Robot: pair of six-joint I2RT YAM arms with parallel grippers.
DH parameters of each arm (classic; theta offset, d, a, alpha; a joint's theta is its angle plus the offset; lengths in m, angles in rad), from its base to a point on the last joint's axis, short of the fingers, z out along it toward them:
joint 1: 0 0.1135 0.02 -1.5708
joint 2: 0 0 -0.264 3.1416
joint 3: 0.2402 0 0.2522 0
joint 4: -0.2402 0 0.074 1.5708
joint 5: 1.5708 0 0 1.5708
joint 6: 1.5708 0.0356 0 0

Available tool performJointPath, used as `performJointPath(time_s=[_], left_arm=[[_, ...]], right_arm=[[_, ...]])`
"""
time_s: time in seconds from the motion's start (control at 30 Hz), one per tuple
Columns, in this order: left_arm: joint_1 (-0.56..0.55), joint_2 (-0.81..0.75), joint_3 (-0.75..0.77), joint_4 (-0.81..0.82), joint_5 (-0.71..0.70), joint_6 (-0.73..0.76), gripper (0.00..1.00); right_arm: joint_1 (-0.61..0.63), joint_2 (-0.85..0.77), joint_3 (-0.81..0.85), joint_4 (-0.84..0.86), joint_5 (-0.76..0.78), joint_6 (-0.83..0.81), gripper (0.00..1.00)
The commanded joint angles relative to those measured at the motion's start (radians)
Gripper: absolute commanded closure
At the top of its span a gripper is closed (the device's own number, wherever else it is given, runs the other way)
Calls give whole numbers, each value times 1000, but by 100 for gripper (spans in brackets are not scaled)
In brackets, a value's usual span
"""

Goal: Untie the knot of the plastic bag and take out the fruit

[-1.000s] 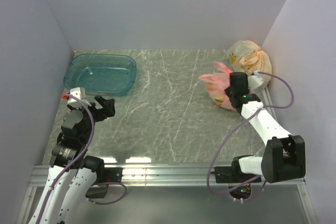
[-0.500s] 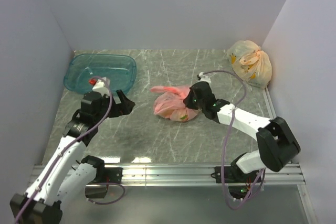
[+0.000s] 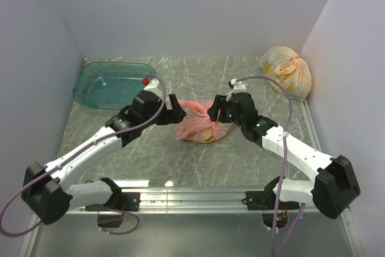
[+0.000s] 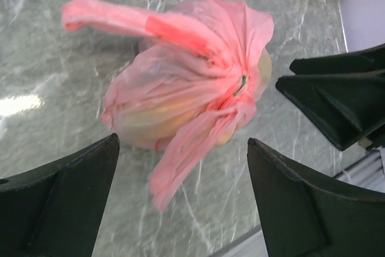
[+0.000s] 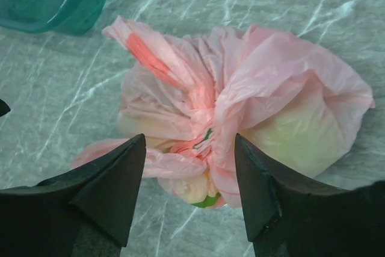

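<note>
The pink plastic bag (image 3: 197, 127) lies knotted in the middle of the table, its knot (image 4: 233, 83) pinched tight and two handle loops trailing out. Fruit shows only as pale yellow lumps through the plastic (image 5: 301, 142), plus a green bit (image 5: 207, 200) at a gap. My left gripper (image 3: 175, 109) hangs open just left of the bag, one loose loop (image 4: 180, 164) lying between its fingers (image 4: 66, 200). My right gripper (image 3: 215, 113) is open on the bag's right side, its fingers (image 5: 105, 191) straddling the knot (image 5: 204, 136) without pinching it.
A teal plastic tub (image 3: 114, 83) stands at the back left. A pale yellow bag with orange print (image 3: 287, 71) sits in the back right corner. White walls close in the table on three sides.
The right gripper dragged the pink bag from the back right to the table's middle, then opened and let go. The left arm swung in from the left to the bag.
</note>
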State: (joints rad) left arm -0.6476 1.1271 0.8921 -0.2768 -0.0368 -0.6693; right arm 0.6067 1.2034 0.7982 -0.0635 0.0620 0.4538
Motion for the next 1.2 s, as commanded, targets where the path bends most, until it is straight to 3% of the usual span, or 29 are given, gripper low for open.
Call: performJointPath(time_s=[0.0,0.23,0.27,0.33,0.37,0.63,0.8,1.03,1.17], left_arm=[[-53,66,96,79,-104,-32,8],[-104,261,200,106,-163,-24,13],[-109,276,209,111,-160,-27,14],[-126,316,218,120,-152,-27,15],[-138,329,225,120,-152,-26,16],[-182,447,275,120,-150,-18,16],[-211,493,312,114,-176,-24,17],[-228,536,292,120,-281,-81,28],[-228,559,278,140,-296,-125,30]], right_arm=[[-33,21,-23,26,-33,-24,34],[-145,103,-135,211,-148,68,50],[-160,107,-166,226,-160,92,67],[-208,104,-204,267,-186,118,85],[-219,101,-244,283,-186,137,99],[-225,87,-336,396,-261,155,100],[-173,29,-329,380,-243,111,100],[-108,-34,-309,343,-172,71,100],[-93,-38,-315,340,-154,56,100]])
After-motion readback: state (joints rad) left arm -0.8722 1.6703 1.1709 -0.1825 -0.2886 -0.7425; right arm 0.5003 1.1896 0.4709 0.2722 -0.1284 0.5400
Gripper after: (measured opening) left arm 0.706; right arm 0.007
